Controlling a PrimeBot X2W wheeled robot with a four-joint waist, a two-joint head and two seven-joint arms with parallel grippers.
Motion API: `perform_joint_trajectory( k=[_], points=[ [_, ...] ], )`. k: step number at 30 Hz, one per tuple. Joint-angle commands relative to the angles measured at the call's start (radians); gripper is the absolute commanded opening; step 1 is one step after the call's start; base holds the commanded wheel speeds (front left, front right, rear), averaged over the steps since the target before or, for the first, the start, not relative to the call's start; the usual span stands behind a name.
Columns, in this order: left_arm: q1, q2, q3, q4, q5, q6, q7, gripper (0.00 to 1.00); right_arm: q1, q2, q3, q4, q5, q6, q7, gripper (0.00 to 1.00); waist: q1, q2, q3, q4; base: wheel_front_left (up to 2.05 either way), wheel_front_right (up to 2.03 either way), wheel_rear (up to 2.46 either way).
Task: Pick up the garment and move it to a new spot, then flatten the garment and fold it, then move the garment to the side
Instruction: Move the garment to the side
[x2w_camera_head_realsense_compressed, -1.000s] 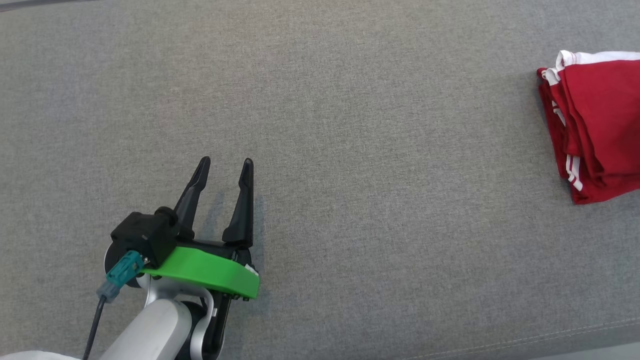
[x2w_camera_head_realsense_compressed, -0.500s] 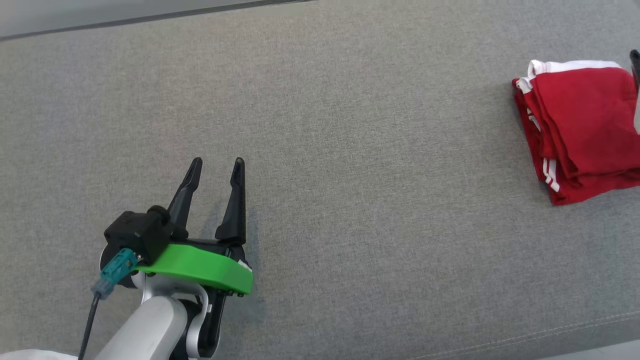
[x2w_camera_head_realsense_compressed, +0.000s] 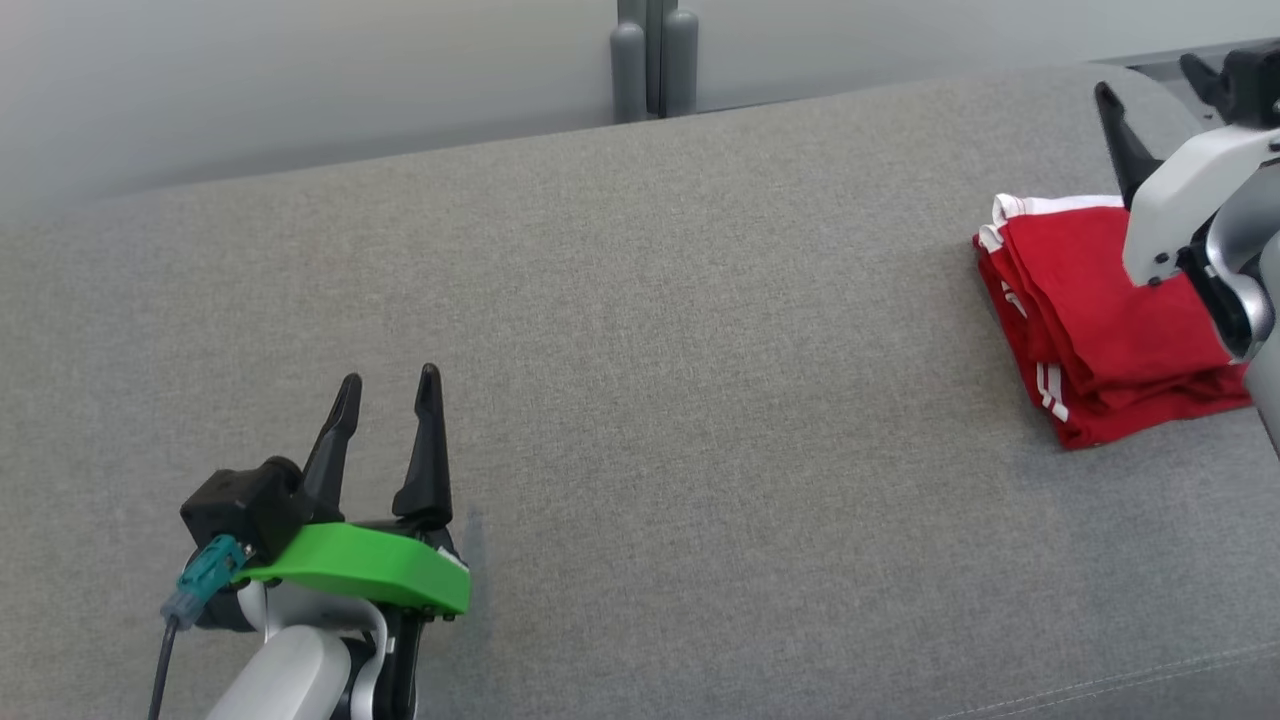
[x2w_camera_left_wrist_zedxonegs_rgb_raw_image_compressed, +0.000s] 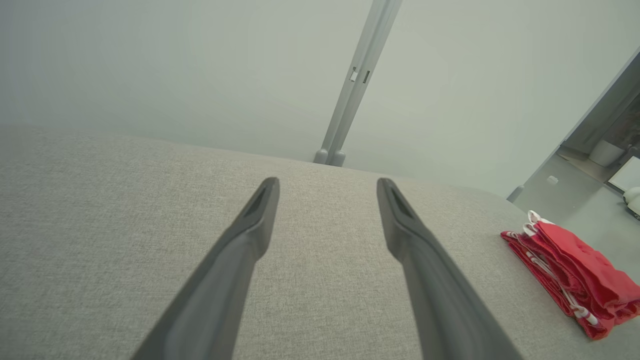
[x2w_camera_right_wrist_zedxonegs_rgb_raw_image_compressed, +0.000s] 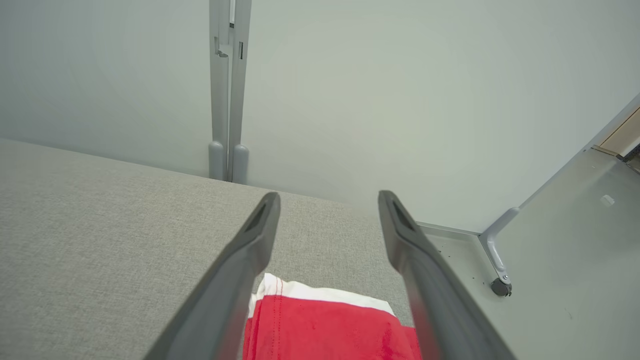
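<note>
Plainly released, the right gripper (x2w_camera_head_realsense_compressed: 1147, 80) hung with its two dark fingers spread wide and nothing between them, well above the far edge of the folded red garment (x2w_camera_head_realsense_compressed: 1085, 320). In the right wrist view, the garment's white-trimmed hem showed below the gap between the fingers. The left gripper (x2w_camera_head_realsense_compressed: 390, 378) was likewise slack and empty, raised over the gray cushion (x2w_camera_head_realsense_compressed: 700, 350) and well apart from the garment. The garment lay at the cushion's right end, with a pale wall (x2w_camera_head_realsense_compressed: 300, 80) beyond.
</note>
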Motion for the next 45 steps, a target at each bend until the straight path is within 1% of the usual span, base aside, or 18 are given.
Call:
perform_joint_trajectory(
  k=[1, 6, 9, 16, 17, 18, 25, 27, 31, 35, 36, 39, 45],
  points=[
    [0.027, 0.0, 0.012, 0.014, 0.0, 0.003, -0.01, 1.0, 0.044, 0.009, 0.001, -0.029, 0.013, 0.0, -0.028, 1.0, 0.0001, 0.0, -0.068, 0.017, 0.0, 0.0, 0.0],
    [0.076, 0.005, 0.045, 0.034, 0.001, 0.013, -0.022, 1.0, 0.142, 0.047, -0.029, -0.118, 0.028, 0.0, -0.078, 1.0, 0.0001, 0.0, -0.111, 0.025, 0.0, 0.0, 0.0],
    [0.109, 0.008, 0.067, 0.036, 0.008, 0.019, -0.024, 1.0, 0.208, 0.077, -0.059, -0.172, 0.003, 0.0, -0.092, 1.0, 0.0001, 0.0, -0.127, 0.025, 0.0, 0.0, 0.0],
    [0.168, 0.003, 0.112, 0.034, 0.024, 0.021, -0.03, 1.0, 0.358, 0.178, -0.151, -0.304, -0.054, 0.0, -0.078, 1.0, 0.0001, 0.0, -0.148, 0.028, 0.0, 0.0, 0.0],
    [0.168, 0.003, 0.112, 0.034, 0.024, 0.021, -0.03, 1.0, 0.358, 0.178, -0.151, -0.304, -0.054, 0.0, -0.078, 1.0, 0.0001, 0.0, -0.148, 0.028, 0.0, 0.0, 0.0],
    [0.18, -0.001, 0.118, 0.038, 0.034, 0.018, -0.029, 1.0, 0.406, 0.207, -0.18, -0.346, -0.08, 0.0, -0.073, 1.0, 0.0001, 0.0, -0.153, 0.035, 0.0, 0.0, 0.0],
    [0.215, -0.02, 0.135, 0.049, 0.077, 0.003, -0.029, 1.0, 0.577, 0.324, -0.289, -0.496, -0.192, 0.0, -0.05, 1.0, 0.0001, 0.0, -0.162, 0.061, 0.0, 0.0, 0.0],
    [0.224, -0.026, 0.14, 0.053, 0.087, -0.004, -0.029, 1.0, 0.624, 0.366, -0.309, -0.539, -0.218, 0.0, -0.041, 1.0, 0.0001, 0.0, -0.165, 0.068, 0.0, 0.0, 0.0],
    [0.239, -0.034, 0.147, 0.062, 0.11, -0.015, -0.029, 1.0, 0.709, 0.416, -0.341, -0.614, -0.258, 0.0, -0.032, 1.0, 0.0001, 0.0, -0.168, 0.08, 0.0, 0.0, 0.0],
    [0.251, -0.043, 0.155, 0.068, 0.133, -0.024, -0.03, 1.0, 0.791, 0.44, -0.356, -0.676, -0.277, 0.0, -0.02, 1.0, 0.0001, 0.0, -0.172, 0.091, 0.0, 0.0, 0.0],
    [0.257, -0.047, 0.153, 0.073, 0.143, -0.029, -0.029, 1.0, 0.828, 0.445, -0.355, -0.7, -0.271, 0.0, -0.014, 1.0, 0.0001, 0.0, -0.174, 0.097, 0.0, 0.0, 0.0],
    [0.26, -0.051, 0.156, 0.076, 0.157, -0.037, -0.029, 1.0, 0.871, 0.446, -0.345, -0.734, -0.241, 0.0, -0.02, 1.0, 0.0001, 0.0, -0.176, 0.099, 0.0, 0.0, 0.0],
    [0.278, -0.063, 0.169, 0.079, 0.177, -0.038, -0.029, 1.0, 0.92, 0.446, -0.356, -0.777, -0.208, 0.0, -0.029, 1.0, 0.0001, 0.0, -0.178, 0.097, 0.0, 0.0, 0.0]
  ],
)
